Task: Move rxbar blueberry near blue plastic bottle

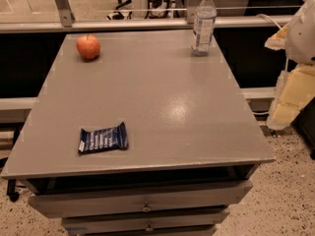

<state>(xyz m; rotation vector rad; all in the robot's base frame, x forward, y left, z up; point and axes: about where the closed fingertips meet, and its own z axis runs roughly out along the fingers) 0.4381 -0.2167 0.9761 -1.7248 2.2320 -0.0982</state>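
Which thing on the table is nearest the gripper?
The bottle, upright at the far right corner; the gripper is beyond the table's right edge. Apple and snack bar lie further left.

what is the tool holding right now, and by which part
Nothing is held: the tool hangs to the right of the grey table, apart from the flat navy-wrapped snack bar lying alone at its front left.
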